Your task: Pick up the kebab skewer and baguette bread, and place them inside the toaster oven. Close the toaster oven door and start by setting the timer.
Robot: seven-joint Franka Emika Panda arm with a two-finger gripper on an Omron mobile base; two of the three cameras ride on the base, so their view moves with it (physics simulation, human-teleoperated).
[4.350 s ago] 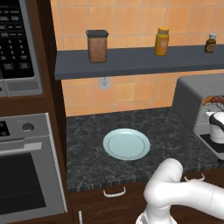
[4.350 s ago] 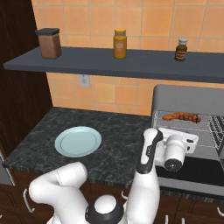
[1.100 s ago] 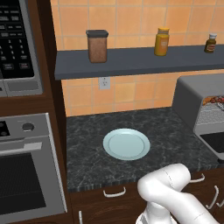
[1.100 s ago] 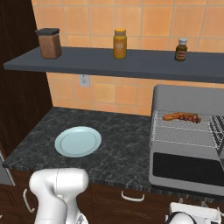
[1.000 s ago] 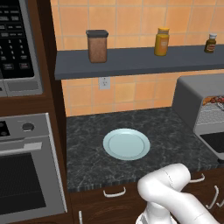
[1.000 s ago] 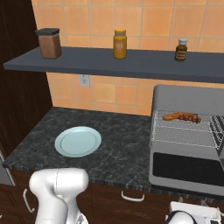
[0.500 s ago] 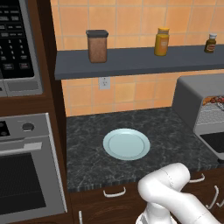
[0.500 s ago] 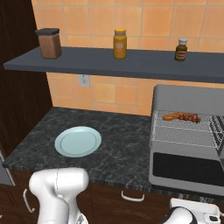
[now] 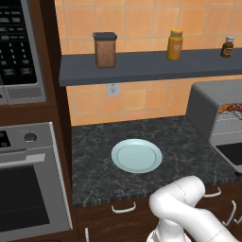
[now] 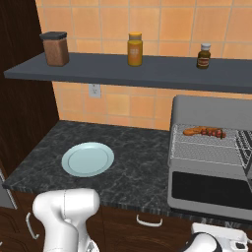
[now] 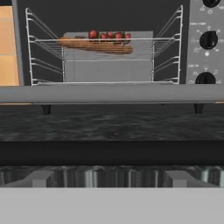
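On dark counter (image 10: pixel 142 162) | pale plate (image 10: pixel 87 159), toaster oven (image 10: pixel 211 157) | end effector released

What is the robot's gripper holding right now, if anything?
Nothing. The baguette and skewer lie on the rack inside the toaster oven, apart from the gripper.

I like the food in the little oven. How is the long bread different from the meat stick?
The baguette bread is smooth, orange-brown and long; the kebab skewer is shorter, with lumpy red chunks. In the hand view the baguette bread lies in front, the kebab skewer behind it. Both rest on the same wire rack inside the toaster oven.
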